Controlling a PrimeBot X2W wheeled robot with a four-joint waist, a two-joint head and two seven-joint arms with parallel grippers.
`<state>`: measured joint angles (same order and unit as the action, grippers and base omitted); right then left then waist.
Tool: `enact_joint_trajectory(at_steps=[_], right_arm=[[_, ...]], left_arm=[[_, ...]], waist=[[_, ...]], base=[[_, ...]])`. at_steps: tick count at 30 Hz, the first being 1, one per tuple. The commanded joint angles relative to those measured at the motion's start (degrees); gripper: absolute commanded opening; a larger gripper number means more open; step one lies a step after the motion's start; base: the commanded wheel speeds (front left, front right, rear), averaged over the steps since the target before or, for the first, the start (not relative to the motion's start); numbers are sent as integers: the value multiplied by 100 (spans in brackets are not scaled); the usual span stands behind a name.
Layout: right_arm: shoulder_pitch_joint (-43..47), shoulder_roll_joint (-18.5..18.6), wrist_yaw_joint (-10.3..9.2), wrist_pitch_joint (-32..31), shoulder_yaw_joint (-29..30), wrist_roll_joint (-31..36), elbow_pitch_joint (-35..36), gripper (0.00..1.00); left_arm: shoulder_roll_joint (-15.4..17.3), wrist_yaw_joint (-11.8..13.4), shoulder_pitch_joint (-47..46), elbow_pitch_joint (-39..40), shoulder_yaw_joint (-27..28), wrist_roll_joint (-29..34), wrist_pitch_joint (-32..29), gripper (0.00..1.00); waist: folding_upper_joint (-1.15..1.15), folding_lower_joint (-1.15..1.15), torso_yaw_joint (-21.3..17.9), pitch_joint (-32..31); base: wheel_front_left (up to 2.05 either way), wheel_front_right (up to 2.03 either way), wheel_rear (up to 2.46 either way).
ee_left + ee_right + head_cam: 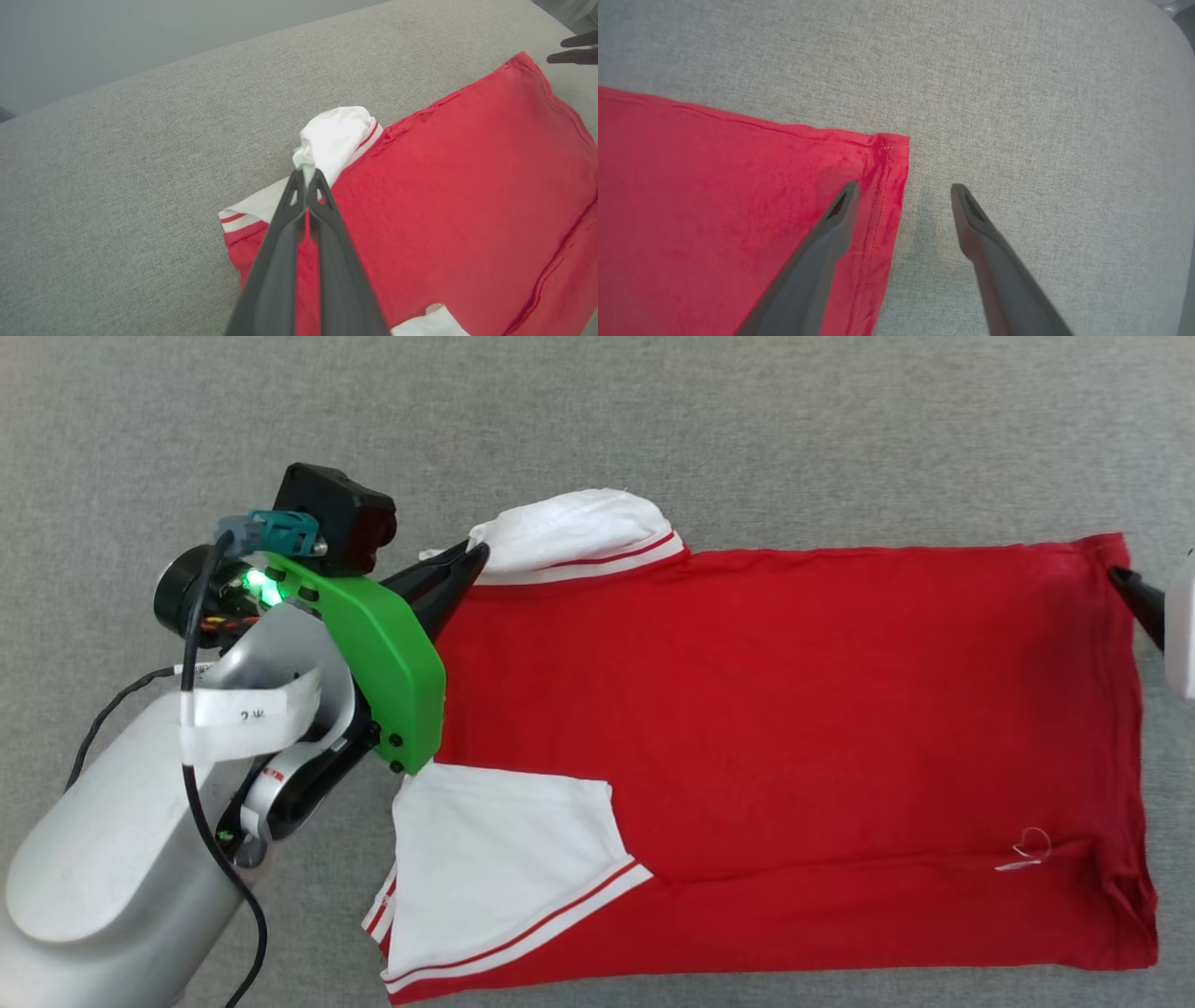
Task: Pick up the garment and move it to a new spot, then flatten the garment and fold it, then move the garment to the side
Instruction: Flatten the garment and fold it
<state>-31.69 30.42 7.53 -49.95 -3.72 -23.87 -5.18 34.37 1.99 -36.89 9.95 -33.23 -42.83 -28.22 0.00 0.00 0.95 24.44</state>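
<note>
Left gripper (pixel 307 173) pinches the far white sleeve (pixel 334 140) of a jersey (pixel 747 691) that lies spread out, plain red side up, on a grey fabric surface (pixel 653 411). At the hem corner (pixel 887 144), the right gripper (pixel 903 189) hangs spread wide, one finger over the cloth.

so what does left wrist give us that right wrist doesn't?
Left wrist: left gripper shut on a bunched white sleeve, second sleeve at the bottom edge, right gripper at top right.
Right wrist: right gripper open astride the hem corner, one finger over red cloth, one over bare surface.
Both: the red garment lying on the grey fabric surface.
</note>
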Motion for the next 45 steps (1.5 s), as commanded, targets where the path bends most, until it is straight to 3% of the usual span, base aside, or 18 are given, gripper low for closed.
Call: enact_joint_trajectory(at_steps=[1, 14, 15, 16, 17, 32, 45], right_arm=[[-174, 11, -4, -26, -27, 18, -155, 100], [-433, 126, -4, 264, -750, 4, -1171, 100], [-409, 156, -4, 262, -832, -32, -1228, 74], [-404, 183, -4, 284, -882, -62, -1258, 31], [-410, 210, -4, 358, -936, -93, -1273, 0], [-325, 237, -4, 2321, -943, -238, -1448, 0], [1069, 444, -4, 3231, -816, -664, -1005, 0]], left_arm=[[23, 52, 74, 77, 3, 71, 11, 0], [-28, 92, 65, 274, -75, 125, 50, 0], [-31, 89, 85, 258, -80, 110, 56, 0], [-34, 89, 101, 246, -81, 96, 63, 0], [-50, 95, 126, 233, -67, 58, 86, 0], [-43, 251, 604, -220, 162, -40, 690, 0], [169, 642, 1843, 210, 116, -260, 794, 0]], waist=[[0, 0, 182, 203], [0, 0, 417, 407], [0, 0, 418, 396], [0, 0, 416, 388], [0, 0, 409, 374], [0, 0, 249, -477], [0, 0, 274, -1267]], base=[[0, 0, 0], [0, 0, 0], [0, 0, 0], [0, 0, 0], [0, 0, 0], [0, 0, 0], [0, 0, 0]])
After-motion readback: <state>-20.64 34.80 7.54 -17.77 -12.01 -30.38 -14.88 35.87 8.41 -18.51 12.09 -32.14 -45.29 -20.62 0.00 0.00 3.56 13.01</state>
